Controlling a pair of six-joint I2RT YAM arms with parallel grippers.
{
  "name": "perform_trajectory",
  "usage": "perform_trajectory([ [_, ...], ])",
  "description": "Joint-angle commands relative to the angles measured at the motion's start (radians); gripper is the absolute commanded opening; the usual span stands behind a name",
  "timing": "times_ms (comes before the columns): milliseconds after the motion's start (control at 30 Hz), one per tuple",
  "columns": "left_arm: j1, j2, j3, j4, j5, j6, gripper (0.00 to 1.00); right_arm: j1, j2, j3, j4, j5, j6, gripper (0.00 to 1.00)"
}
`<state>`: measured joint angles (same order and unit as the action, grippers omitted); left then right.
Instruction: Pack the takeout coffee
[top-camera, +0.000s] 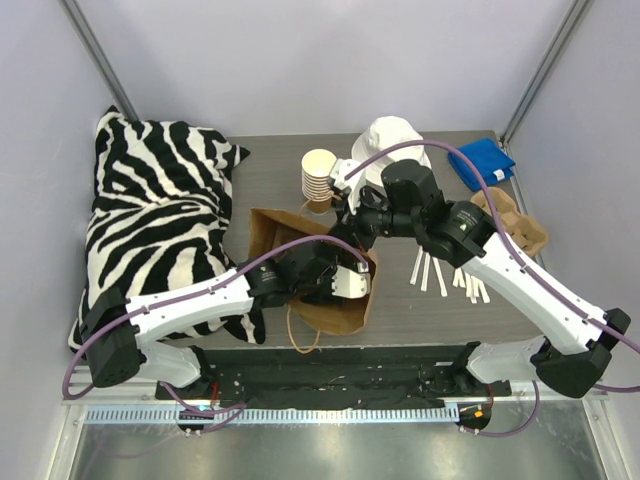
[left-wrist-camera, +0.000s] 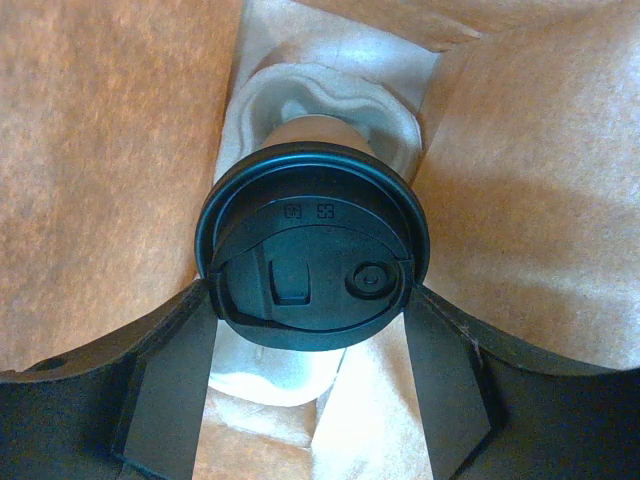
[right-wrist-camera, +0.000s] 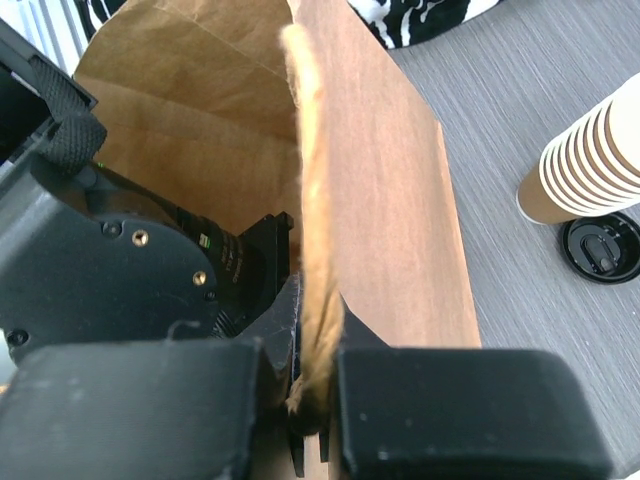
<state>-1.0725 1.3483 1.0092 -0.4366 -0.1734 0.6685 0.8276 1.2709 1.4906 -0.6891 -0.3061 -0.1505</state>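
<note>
- Holding the takeout coffee deep inside the paper bag, black lid up, base over a pocket of the pale pulp tray. Seated or not, hard to tell.
- Pinching it with the left claw, widely parted, one finger against each side of the lid rim, probably to keep it upright and unspilled.
- Clamping the bag's rim in the right claw, squeezed tight on the paper, apparently to hold the mouth open on the desk.

The top view looks down from behind the arms. Both wrist views sit close at the paper bag, left inside, right along its rim.
</note>
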Motion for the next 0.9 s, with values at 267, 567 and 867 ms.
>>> perform_trajectory([
  [267, 0.000, 0.060, 0.019, 0.059, -0.025, 0.042, 0.00, 0.004, 0.039, 0.088, 0.031, -0.022, 0.049, 0.01],
  [567, 0.028, 0.104, 0.066, 0.016, 0.005, 0.069, 0.00, -0.059, 0.094, 0.137, -0.004, -0.082, 0.095, 0.01],
  [867, 0.080, 0.202, 0.201, -0.135, 0.080, 0.100, 0.00, -0.136, 0.222, 0.266, -0.125, -0.250, 0.085, 0.01],
])
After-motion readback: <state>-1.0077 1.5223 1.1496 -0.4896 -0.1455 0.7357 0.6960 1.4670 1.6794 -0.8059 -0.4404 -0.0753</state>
